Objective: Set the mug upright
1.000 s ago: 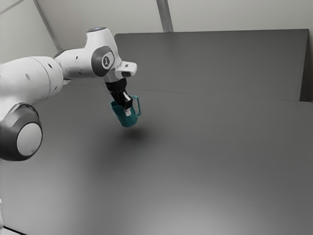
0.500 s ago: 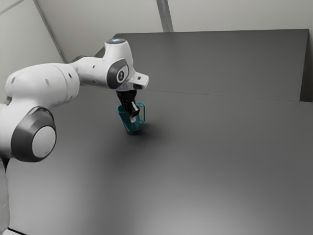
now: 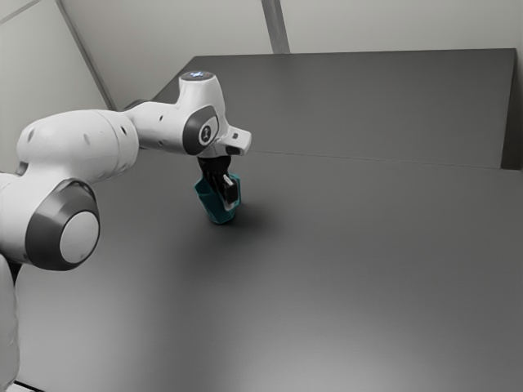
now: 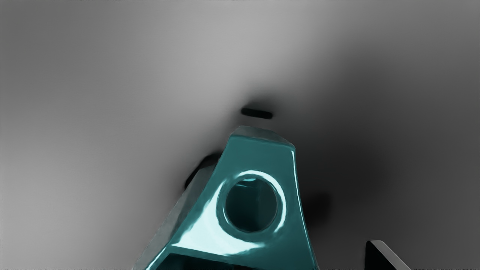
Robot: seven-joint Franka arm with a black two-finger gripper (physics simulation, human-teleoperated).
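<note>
The hand (image 3: 229, 204) and mug (image 3: 212, 211) have come down.

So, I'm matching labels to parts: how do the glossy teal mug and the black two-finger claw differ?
The glossy teal mug is a hollow vessel; the black two-finger claw has slim fingers. The mug is teal, the claw mostly black. Both overlap in the exterior view.

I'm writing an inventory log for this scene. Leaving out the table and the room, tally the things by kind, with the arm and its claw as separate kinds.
Teal mug: 1
Robot arm: 1
Black claw: 1
Total: 3
</note>
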